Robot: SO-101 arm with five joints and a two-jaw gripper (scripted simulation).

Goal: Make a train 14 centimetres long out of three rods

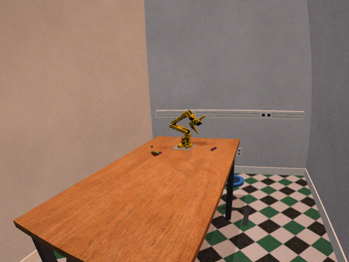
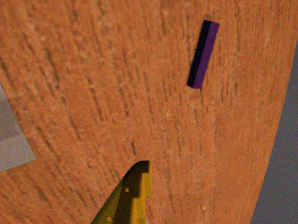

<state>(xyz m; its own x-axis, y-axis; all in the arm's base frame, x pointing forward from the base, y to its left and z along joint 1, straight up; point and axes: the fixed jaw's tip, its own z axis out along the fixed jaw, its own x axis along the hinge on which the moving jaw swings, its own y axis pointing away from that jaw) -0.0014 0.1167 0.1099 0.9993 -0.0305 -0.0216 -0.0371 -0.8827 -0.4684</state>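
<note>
A purple rod (image 1: pixel 213 148) lies flat on the table to the right of the arm's base. In the wrist view the purple rod (image 2: pixel 202 54) lies alone, well ahead of my fingertip. My gripper (image 1: pixel 198 122) is raised high above the table and stands open and empty; one yellow jaw (image 2: pixel 123 219) shows at the bottom of the wrist view. Left of the base lies a small cluster: a red rod (image 1: pixel 153 153), a green rod (image 1: pixel 156 152) and a magenta rod (image 1: pixel 159 152), close together. A tiny blue rod (image 1: pixel 151 146) lies apart behind them.
The arm stands on a grey base plate (image 1: pixel 183 147) near the table's far end. The table's right edge (image 2: pixel 262 189) runs close past the purple rod. A blue ring (image 1: pixel 236 181) lies on the checkered floor.
</note>
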